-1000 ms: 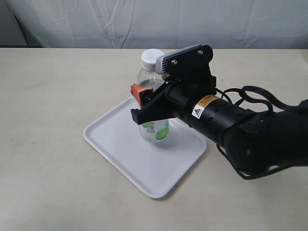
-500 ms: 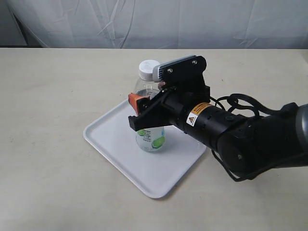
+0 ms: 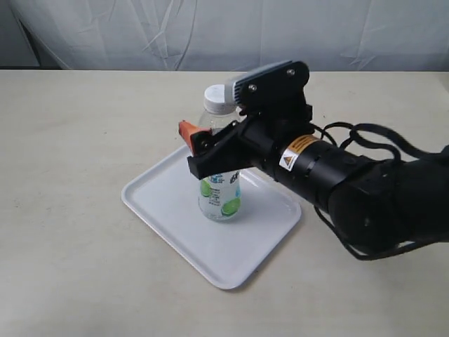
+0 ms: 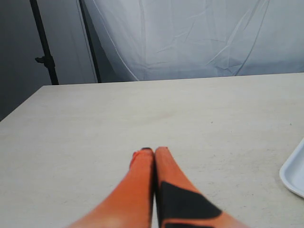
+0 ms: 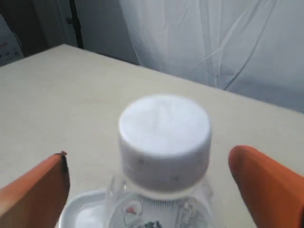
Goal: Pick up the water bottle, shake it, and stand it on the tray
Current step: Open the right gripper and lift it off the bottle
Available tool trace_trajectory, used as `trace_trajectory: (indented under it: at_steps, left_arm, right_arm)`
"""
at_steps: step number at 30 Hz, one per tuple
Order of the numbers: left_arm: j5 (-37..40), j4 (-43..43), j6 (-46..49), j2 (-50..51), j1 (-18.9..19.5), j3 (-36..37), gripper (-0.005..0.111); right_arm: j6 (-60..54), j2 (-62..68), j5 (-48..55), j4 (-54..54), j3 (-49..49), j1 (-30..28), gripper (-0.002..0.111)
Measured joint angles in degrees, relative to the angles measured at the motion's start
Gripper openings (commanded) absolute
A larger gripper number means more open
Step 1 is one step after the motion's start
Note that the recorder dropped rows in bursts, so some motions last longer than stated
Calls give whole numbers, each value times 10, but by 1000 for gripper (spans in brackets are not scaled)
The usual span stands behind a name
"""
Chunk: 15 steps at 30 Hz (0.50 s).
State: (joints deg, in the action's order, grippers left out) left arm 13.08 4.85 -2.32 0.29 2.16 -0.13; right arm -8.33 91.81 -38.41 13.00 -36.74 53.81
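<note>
Your water bottle (image 3: 219, 196) stands upright near the middle of the tray (image 3: 168, 203) on the desk (image 3: 70, 140). Your right gripper (image 3: 191, 149) is spread wide, with its orange fingers (image 5: 33, 190) clear of the white cap (image 5: 164, 137) on either side. Your left gripper (image 4: 154, 153) is pressed together, holding nothing, above the desk.

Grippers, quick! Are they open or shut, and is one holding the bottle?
Left gripper: shut, holding nothing.
Right gripper: open, fingers either side of the water bottle, not squeezing it.
</note>
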Motion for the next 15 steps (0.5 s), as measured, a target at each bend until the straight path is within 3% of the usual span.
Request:
trace_trajectory:
  at_steps: [7,9,15]
  left_arm:
    - [0,0,0,0,0,0,0]
    - [0,0,0,0,0,0,0]
    - [0,0,0,0,0,0,0]
  right_arm:
    - [-42,-114,54,10,-21,0,84]
    - [-68,-152,111,16,-37,0,71]
    - [-130,-255,277,37,-73,0,6]
